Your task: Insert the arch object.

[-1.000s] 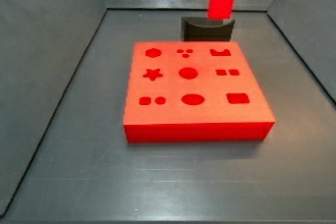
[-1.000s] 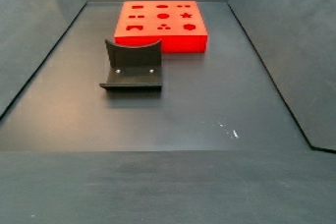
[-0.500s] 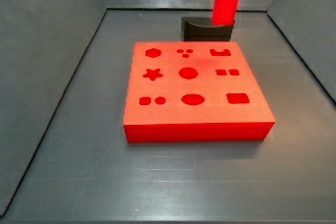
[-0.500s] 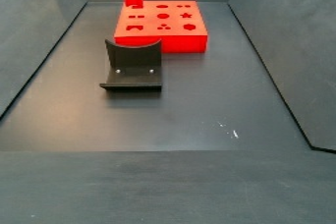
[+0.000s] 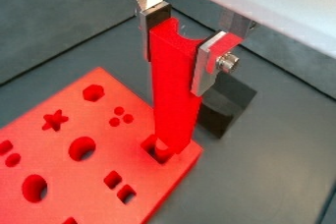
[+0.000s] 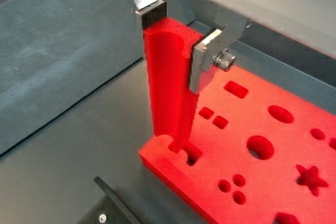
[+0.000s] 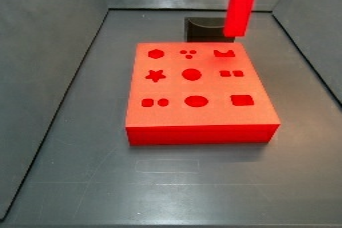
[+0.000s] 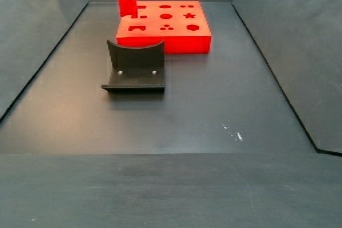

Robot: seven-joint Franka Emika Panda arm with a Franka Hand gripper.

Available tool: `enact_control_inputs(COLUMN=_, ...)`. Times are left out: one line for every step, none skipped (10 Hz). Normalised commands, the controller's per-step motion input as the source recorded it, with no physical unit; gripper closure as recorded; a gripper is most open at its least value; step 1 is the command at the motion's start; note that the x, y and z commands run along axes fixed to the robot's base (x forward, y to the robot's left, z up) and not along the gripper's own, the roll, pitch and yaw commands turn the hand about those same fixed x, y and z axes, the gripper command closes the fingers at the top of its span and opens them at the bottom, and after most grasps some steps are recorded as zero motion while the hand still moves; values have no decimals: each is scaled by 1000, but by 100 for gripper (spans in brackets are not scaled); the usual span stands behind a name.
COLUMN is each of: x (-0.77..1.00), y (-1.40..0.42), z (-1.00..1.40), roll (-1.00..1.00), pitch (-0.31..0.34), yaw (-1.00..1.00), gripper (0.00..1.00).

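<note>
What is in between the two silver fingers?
A tall red post, seen in both wrist views. The gripper, above the red board's edge, is shut on it, its lower end above the board.

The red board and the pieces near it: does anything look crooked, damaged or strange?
Nothing stands out. The gripper holds the tall red post roughly upright, its lower end above the edge of the red board. The board lies flat, and the fixture stands on the floor beside it.
</note>
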Motion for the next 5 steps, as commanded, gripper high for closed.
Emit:
enact_control_inputs(x=297, y=-117, z=-183, roll=71, pitch=0, yaw=0, gripper=100)
enact_control_inputs(x=231, y=-177, z=-217, roll=103, pitch=0, yaw=0, gripper=100)
enact_control_inputs(x=194, y=-169, z=-251, roll=134, pitch=0, yaw=0, gripper=100)
enact_control_inputs(x=0, y=-134, z=-294, roll=156, pitch=0, yaw=0, gripper=100)
enact_control_inputs(x=-146, y=-111, z=-260, roll=117, pitch=0, yaw=-140, gripper=100)
